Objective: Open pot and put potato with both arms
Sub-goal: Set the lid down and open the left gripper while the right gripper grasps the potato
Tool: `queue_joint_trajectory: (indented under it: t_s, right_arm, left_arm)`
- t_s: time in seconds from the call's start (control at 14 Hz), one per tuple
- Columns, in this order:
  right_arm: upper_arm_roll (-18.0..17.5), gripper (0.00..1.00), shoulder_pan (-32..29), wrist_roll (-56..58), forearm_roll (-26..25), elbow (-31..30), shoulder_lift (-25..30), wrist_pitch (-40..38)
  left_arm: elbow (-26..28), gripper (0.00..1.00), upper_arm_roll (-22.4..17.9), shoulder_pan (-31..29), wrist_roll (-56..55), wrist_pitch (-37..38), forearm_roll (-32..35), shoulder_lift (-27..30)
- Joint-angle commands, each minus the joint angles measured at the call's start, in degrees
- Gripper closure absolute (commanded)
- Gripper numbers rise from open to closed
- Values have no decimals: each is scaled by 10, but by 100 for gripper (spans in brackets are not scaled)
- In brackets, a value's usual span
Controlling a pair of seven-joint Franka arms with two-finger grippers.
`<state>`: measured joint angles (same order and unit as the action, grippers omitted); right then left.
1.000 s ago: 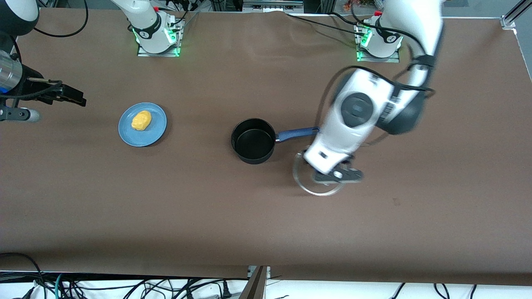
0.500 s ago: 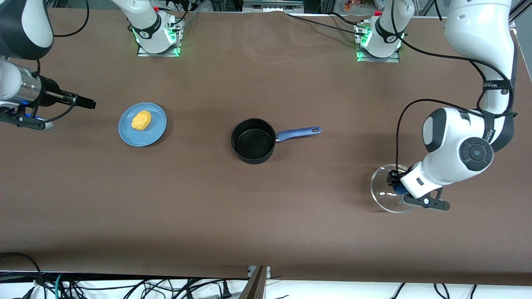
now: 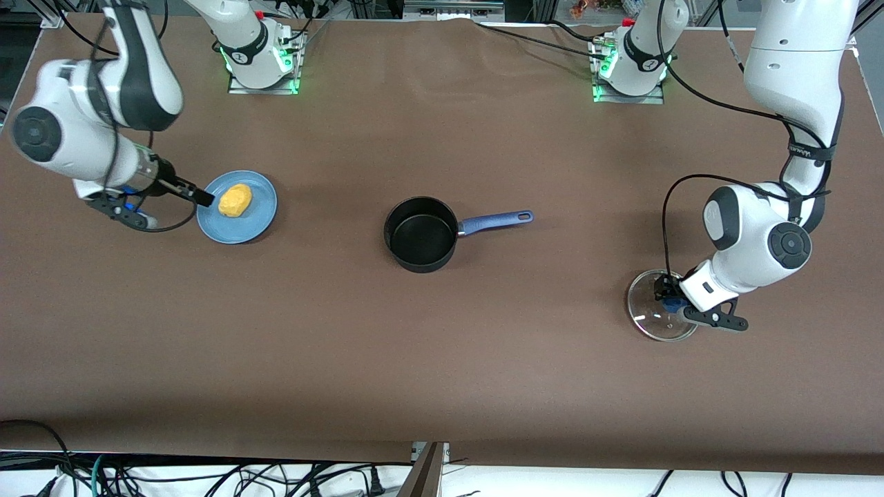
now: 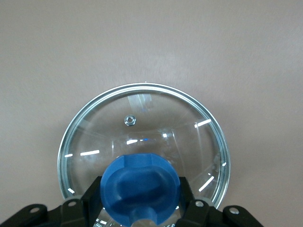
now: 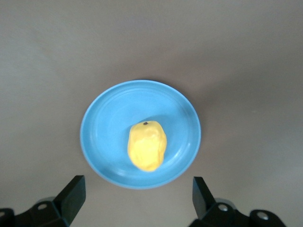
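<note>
Left tool (image 3: 664, 295) pinches the lid (image 3: 652, 321) by its knob; right tool (image 3: 200, 198), spread, hovers over the potato (image 3: 235, 199).

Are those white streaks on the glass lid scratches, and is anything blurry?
Left wrist view: the streaks on the lid look like lamp glare. Right wrist view: the potato is slightly soft. Front view: sharp, with soft shadows beside the pot.

This is a robotics lab, not a kitchen: two white arms (image 3: 773, 228) bolted onto metal base plates (image 3: 262, 81) with green indicator lights, a brown-covered table (image 3: 442, 373), aluminium framing (image 3: 853, 24), and loose cables (image 3: 207, 476) tangled along the floor edge.
</note>
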<state>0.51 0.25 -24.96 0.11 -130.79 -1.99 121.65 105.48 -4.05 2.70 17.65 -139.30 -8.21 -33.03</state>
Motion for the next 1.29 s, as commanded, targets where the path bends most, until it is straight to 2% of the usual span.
queue_joint_trajectory:
  t_s: [0.0,0.14,0.5,0.57,0.64,0.71,0.79,0.86,1.0,1.21]
  right_arm:
    - [-2,0,-1,-11,-8,-79,-4,111]
    - [-2,0,-1,-7,-8,-94,-48,172]
    - [-2,2,-1,-2,-8,-101,-95,210]
    - [-2,9,-1,-2,-8,-101,-104,215]
    - [-2,34,-1,-2,-8,-101,-108,215]
    - [-2,51,-1,-2,-8,-100,-109,213]
    - [-2,64,-1,-1,-8,-99,-109,212]
    - [-2,67,-1,-1,-8,-96,-107,211]
    - [-4,67,-1,1,-8,-80,-87,183]
    - [-24,67,0,-3,-8,-12,-65,72]
  left_arm:
    - [0,0,-2,-8,13,-1,-20,9]
    - [-23,0,-2,-9,8,50,-20,37]
    - [-221,0,-3,-8,-93,383,-3,81]
    - [-237,0,-3,-8,-108,423,12,96]
    - [-244,0,-2,-8,-125,453,27,117]
    - [-245,0,-2,-8,-142,477,33,138]
    - [-246,0,-3,-8,-157,499,35,157]
    - [-248,0,-2,-8,-164,522,41,171]
    - [-262,0,4,-8,-175,544,63,187]
    - [-263,0,3,-17,-177,543,57,187]
